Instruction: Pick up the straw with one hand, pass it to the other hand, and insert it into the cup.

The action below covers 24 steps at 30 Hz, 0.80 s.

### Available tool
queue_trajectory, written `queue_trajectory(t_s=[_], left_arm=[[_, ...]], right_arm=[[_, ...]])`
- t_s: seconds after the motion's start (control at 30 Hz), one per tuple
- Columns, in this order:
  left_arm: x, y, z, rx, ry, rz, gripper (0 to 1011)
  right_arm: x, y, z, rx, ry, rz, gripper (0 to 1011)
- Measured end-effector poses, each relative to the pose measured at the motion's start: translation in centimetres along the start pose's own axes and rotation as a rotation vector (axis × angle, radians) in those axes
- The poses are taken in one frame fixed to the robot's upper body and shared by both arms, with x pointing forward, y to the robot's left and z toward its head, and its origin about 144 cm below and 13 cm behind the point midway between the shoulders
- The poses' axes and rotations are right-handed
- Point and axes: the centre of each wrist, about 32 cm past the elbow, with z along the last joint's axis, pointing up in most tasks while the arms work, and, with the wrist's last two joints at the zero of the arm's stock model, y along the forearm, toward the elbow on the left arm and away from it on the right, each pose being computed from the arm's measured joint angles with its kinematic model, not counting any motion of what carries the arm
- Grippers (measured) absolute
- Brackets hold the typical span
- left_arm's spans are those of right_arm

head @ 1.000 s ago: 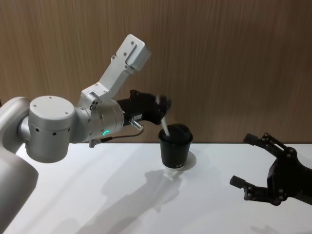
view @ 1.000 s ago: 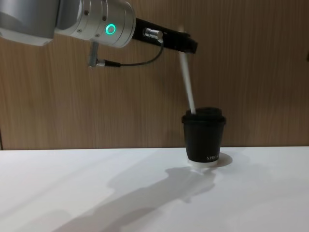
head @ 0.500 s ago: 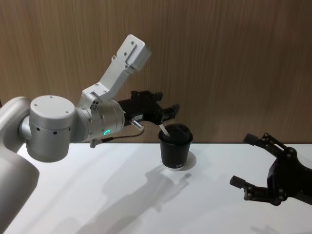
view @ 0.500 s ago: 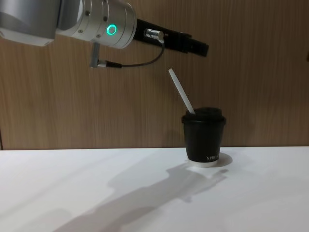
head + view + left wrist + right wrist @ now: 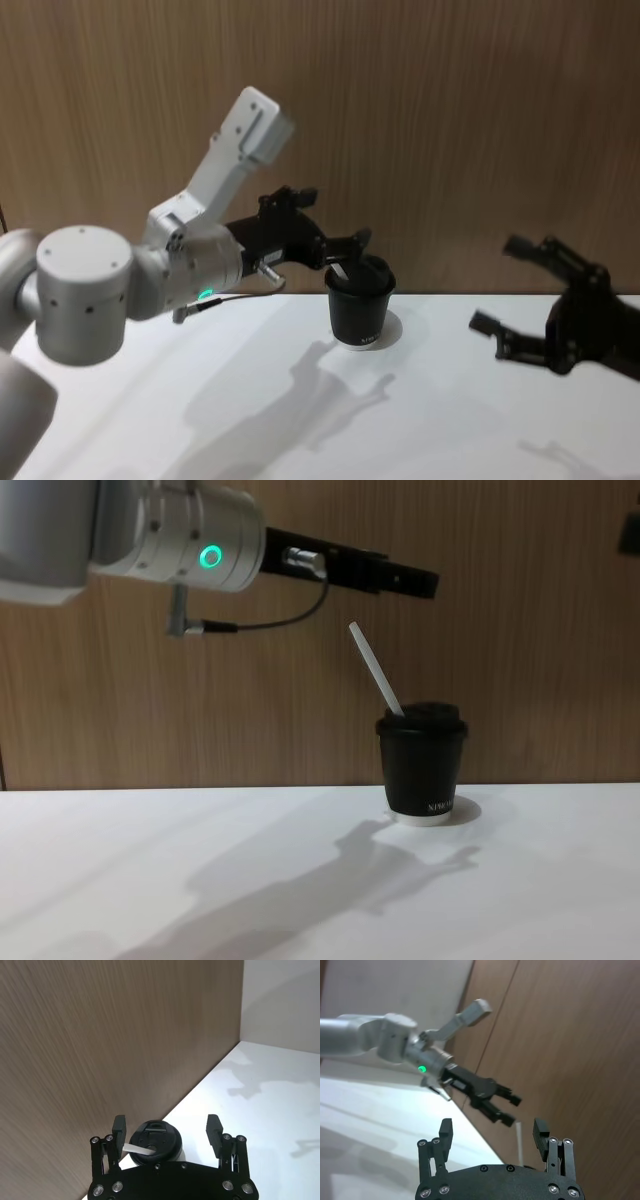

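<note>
a: where is the straw (image 5: 376, 669)?

b: it stands in the black cup (image 5: 422, 766), poked through the lid and leaning toward the robot's left, its upper end free in the air. nothing grips it. in the left wrist view the straw (image 5: 138, 1148) shows as a short white strip lying across the lid of the cup (image 5: 154, 1141).

a: and the cup itself?

b: upright on the white table (image 5: 200, 880), close to the wooden wall (image 5: 520, 630), white base rim down, tiny white lettering facing the chest camera.

a: what about the left gripper (image 5: 340, 251)?

b: it hangs above the cup and a little to the robot's left, the silver wrist (image 5: 195, 550) with its green ring behind it and a dark cable (image 5: 265, 620) looping under. its fingers (image 5: 119, 1129) are spread wide, one on each side of the lid as the wrist camera sees it, and they hold nothing. from the chest, the gripper tip is clear of the straw's top end, above it.

a: the right gripper (image 5: 515, 290)?

b: off to the robot's right, raised above the table, well apart from the cup. its fingers (image 5: 446, 1132) are spread apart too, empty.
</note>
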Motion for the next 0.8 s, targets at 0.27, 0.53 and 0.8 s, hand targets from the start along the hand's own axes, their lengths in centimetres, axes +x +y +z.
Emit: queue_trajectory(t_s=[0.27,0.53,0.8], left_arm=[[-0.6,2.0,-1.5,-0.062,-0.001,0.008,1002],[-1.2,3.7,-2.6,-0.123,-0.003,0.007,1002],[-1.7,4.4,-3.3,-0.177,-0.016,0.001,1002]], right_arm=[[0.9,1.7,2.1,0.015,0.019,-0.107,1001],[1.3,3.1,3.7,0.012,0.061,-0.188,1001],[1.3,4.1,4.7,-0.019,0.114,-0.231,1001]])
